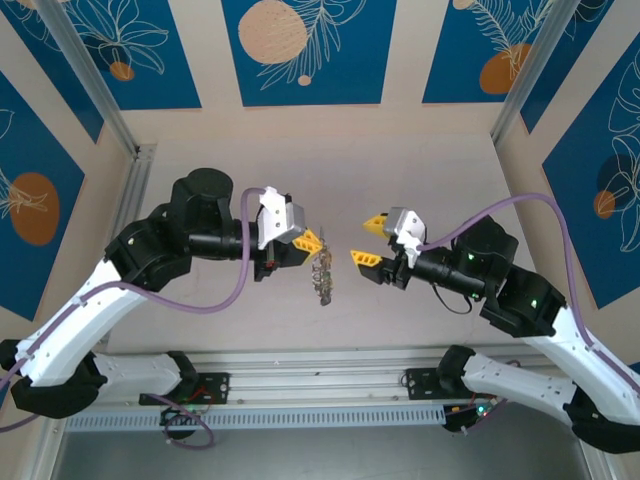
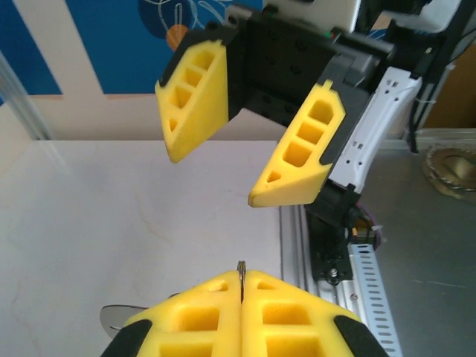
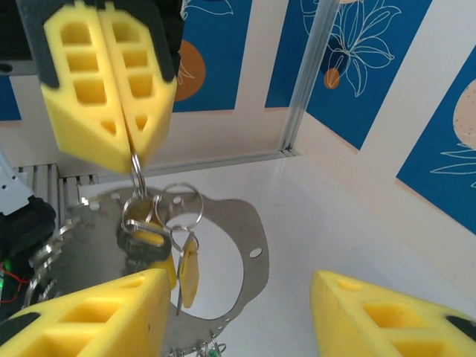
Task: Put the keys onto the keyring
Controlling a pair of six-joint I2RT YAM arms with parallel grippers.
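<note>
Right wrist view: the left gripper point(image 3: 132, 152) pinches the keys point(image 3: 145, 242) by their wire loop, dangling in front of the keyring point(image 3: 242, 223). What could go wrong?

The right gripper point(image 3: 238, 282) stands wide and empty; a clumsy grab could set them swinging or tug them loose.

Keys point(image 1: 323, 278) hang beneath the left end effector point(image 1: 312, 241), right end effector point(image 1: 368, 242) opposite
</note>
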